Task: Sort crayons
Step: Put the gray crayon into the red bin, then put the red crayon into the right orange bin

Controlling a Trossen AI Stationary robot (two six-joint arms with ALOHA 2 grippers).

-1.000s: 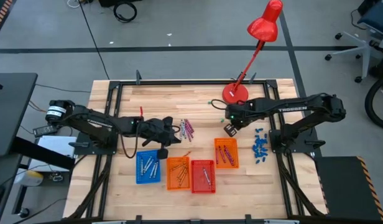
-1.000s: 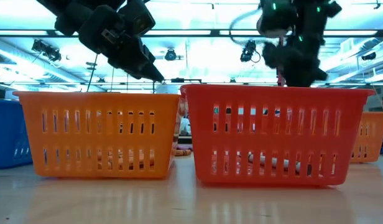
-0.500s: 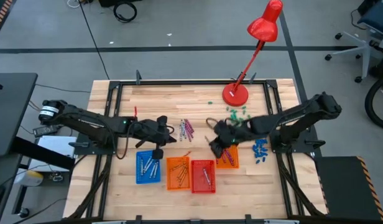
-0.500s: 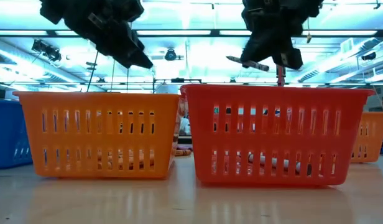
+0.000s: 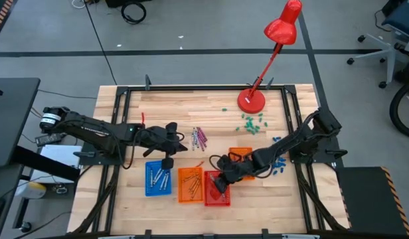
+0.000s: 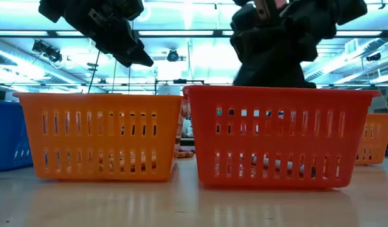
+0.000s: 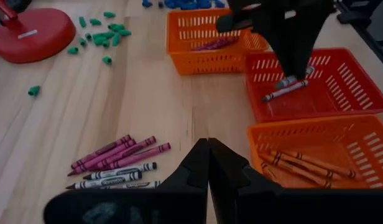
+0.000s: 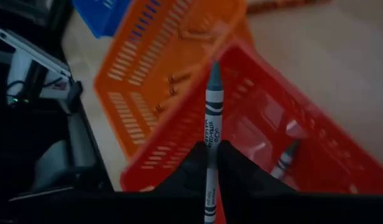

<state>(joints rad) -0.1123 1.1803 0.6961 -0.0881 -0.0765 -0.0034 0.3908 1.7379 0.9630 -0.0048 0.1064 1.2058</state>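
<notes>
Right end effector [image 8: 208, 163] now over red basket [image 5: 216, 188], clamped on grey crayon [image 8: 212, 118] pointing straight ahead.

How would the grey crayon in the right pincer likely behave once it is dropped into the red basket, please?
The crayon looks stiff: it stands straight from the shut right pincer. Being a thin round stick, it would probably roll a little before settling in the red basket. It seems light, held near its middle.

Wooden table [image 5: 171, 106] with baskets [image 5: 216, 188], loose crayons [image 5: 200, 137]
</notes>
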